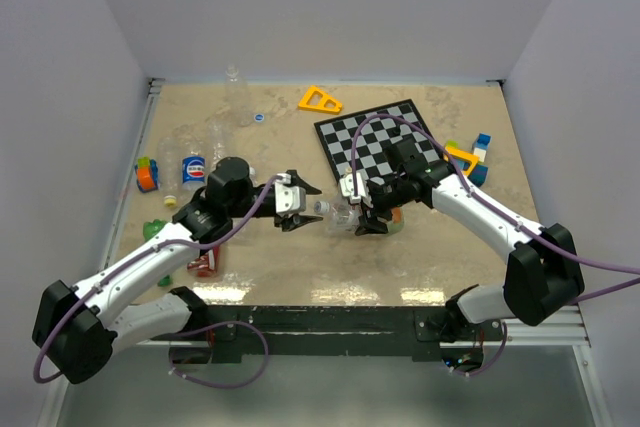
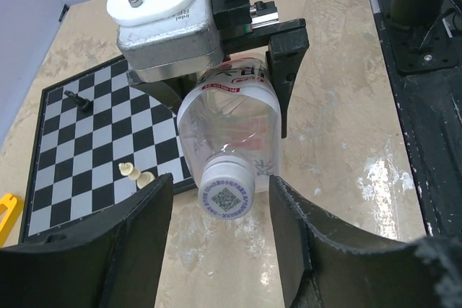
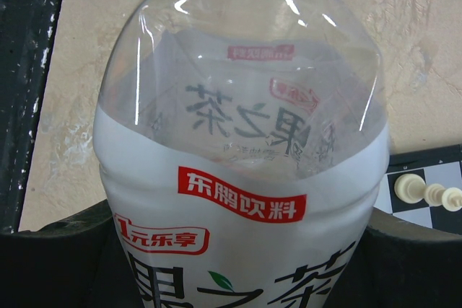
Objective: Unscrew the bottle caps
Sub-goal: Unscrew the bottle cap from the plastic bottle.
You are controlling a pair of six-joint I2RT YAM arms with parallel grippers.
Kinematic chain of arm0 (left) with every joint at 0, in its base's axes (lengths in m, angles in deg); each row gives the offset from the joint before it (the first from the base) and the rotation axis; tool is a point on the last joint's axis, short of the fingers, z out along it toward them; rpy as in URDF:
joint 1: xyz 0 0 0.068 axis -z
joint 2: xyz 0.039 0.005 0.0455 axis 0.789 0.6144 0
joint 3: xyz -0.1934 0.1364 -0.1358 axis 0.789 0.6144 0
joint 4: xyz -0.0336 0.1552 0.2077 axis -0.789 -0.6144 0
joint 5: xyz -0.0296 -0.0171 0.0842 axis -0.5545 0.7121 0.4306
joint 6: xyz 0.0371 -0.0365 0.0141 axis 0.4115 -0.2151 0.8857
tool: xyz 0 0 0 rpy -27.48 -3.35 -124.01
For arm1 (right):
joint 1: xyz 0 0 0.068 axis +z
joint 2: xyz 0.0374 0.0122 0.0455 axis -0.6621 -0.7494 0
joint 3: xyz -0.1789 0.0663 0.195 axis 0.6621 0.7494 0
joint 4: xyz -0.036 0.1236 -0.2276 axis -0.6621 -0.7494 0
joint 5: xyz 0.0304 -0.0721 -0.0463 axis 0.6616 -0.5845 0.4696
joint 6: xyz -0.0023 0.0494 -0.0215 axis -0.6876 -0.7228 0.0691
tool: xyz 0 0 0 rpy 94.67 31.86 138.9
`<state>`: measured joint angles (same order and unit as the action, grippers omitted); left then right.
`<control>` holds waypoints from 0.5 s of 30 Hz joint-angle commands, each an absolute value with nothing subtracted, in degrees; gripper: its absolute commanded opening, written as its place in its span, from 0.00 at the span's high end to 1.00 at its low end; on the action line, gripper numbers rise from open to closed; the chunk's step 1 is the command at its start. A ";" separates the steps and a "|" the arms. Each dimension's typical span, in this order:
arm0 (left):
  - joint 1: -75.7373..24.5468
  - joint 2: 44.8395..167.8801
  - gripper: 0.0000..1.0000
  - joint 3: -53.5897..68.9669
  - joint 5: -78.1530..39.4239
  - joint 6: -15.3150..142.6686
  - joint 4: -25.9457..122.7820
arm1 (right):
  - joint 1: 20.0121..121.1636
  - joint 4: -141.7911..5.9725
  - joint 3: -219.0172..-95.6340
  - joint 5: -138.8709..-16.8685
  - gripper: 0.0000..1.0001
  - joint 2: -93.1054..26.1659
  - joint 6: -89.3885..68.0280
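Left tool: your left tool (image 1: 313, 206) is open at mid-frame in the top view, one finger on either side of the cap, with a gap on both sides.
Cap: the white cap (image 2: 226, 191) sits on the bottle's neck, lower centre of the left wrist view, facing that camera.
Bottle: the white-labelled bottle (image 2: 231, 117) is held on its side over the tabletop (image 1: 260, 267).
Right tool: your right tool (image 1: 365, 212) is clamped on the bottle's body.
Chessboard: the chessboard (image 1: 385, 142) lies above and right of centre.
Far bottles: a cola-label bottle (image 1: 193, 169) is at the left. A clear bottle (image 1: 238, 92) stands upper left, with a loose blue cap (image 1: 259, 117) near it.
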<state>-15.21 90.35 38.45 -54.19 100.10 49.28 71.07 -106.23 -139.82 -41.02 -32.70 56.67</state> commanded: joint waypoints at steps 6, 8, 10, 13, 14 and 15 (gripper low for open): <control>-15.27 91.77 0.52 35.56 -57.95 98.37 52.55 | 71.26 -106.34 -140.31 -39.37 0.92 -31.84 57.48; -15.27 91.95 0.54 35.56 -57.86 98.11 52.55 | 71.34 -106.25 -140.31 -39.37 0.92 -31.84 57.48; -15.36 91.95 0.55 35.56 -58.12 98.02 52.47 | 71.26 -106.25 -140.31 -39.37 0.92 -31.84 57.48; -15.36 92.04 0.63 35.56 -58.39 97.84 52.29 | 71.34 -106.34 -140.31 -39.46 0.92 -31.84 57.48; -15.27 92.21 0.67 35.56 -58.48 97.84 52.29 | 71.34 -106.25 -140.31 -39.46 0.92 -32.02 57.48; -15.27 92.21 0.73 35.56 -58.56 97.41 52.29 | 71.34 -106.25 -140.31 -39.46 0.92 -31.84 57.48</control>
<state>-15.21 92.03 38.06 -55.96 98.20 49.76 71.09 -106.49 -139.82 -41.02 -32.70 56.75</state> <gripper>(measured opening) 0.369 0.681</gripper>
